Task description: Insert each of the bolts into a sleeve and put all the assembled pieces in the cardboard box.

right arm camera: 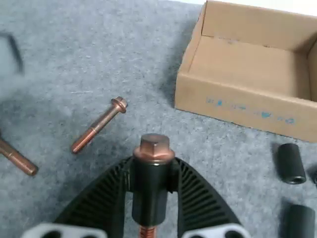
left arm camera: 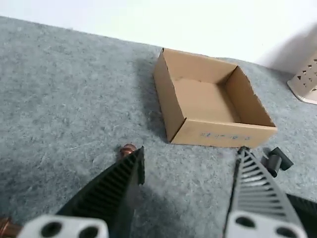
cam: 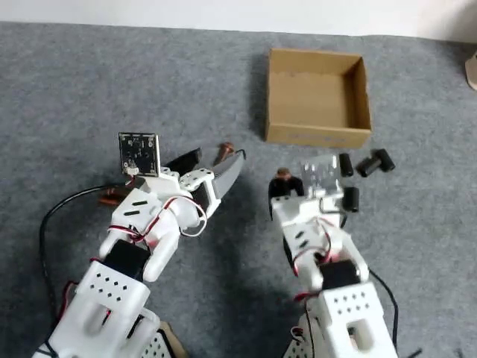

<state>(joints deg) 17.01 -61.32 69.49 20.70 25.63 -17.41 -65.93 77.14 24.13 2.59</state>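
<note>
Right end effector point(right arm camera: 151, 171) is clamped on a black sleeve point(right arm camera: 148, 196) with a copper bolt point(right arm camera: 154, 148) seated in it. The bolt's head sits at the fingertips and its threaded end pokes out of the sleeve's other end. This assembled piece hangs near the front wall of the box point(right arm camera: 237, 106), short of it, and the box is empty.

Judged from that, the step in hand is delivery. Lift until the sleeve's lower end clears the wall, then carry it well over the box floor. Only then ease the grip, keeping low, so the bolt does not slide out of the sleeve.

A loose bolt point(right arm camera: 98, 125) lies on the bench point(right arm camera: 74, 59) toward the left arm, and spare sleeves point(right arm camera: 290, 162) lie on the other side. Left end effector point(left arm camera: 192, 153) hangs partly open above the bench, with a bolt head just beside its dark finger.

Blue print on the box's front wall is too faint to read, and no other writing can be made out.
</note>
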